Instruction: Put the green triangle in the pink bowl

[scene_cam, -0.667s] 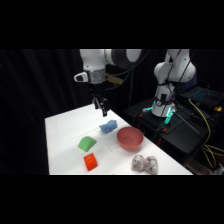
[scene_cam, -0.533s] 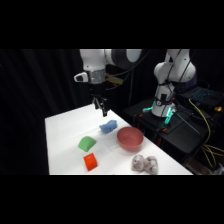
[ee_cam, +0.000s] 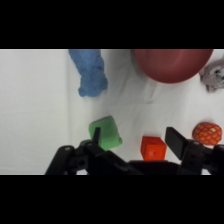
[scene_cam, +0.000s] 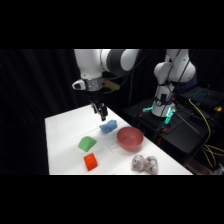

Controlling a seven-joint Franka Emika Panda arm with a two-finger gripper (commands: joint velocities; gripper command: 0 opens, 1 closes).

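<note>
Dark room all round, black backdrop, white worktop (scene_cam: pixel 62 132) lit in the middle. Arm came in from upper right, hand (scene_cam: pixel 100 113) hanging high above the worktop, over the area by the green triangle and orange-red block. Nothing held. From the wrist camera its two fingers (ee_cam: pixel 175 140) stood well apart, empty gap between them.

Green triangle (scene_cam: pixel 87 144) sat flat on the worktop, toward the near-left, between blue soft toy and orange-red block (scene_cam: pixel 90 161). Not touching either. In the wrist view the triangle (ee_cam: pixel 105 132) lay right at the left finger, partly behind it, with the orange-red block (ee_cam: pixel 153 148) beside it, nearer the middle of the gap. So the hand looked off-centre for the triangle.

Pink bowl (scene_cam: pixel 130 138) sat right of the blocks, empty as far as I could see. Grey lumpy cluster (scene_cam: pixel 145 163) lay nearer the front edge, apart from the bowl. An orange patterned ball (ee_cam: pixel 207 133) showed in the wrist view only, off by the right finger.

Progress: basically zero. No grasp, no lift, triangle not moved to the bowl. Left to do, I'd judge: line up over the triangle, drop, close, lift, carry across to the bowl, release. Watch out for grabbing the orange-red block by mistake, it's close.
</note>
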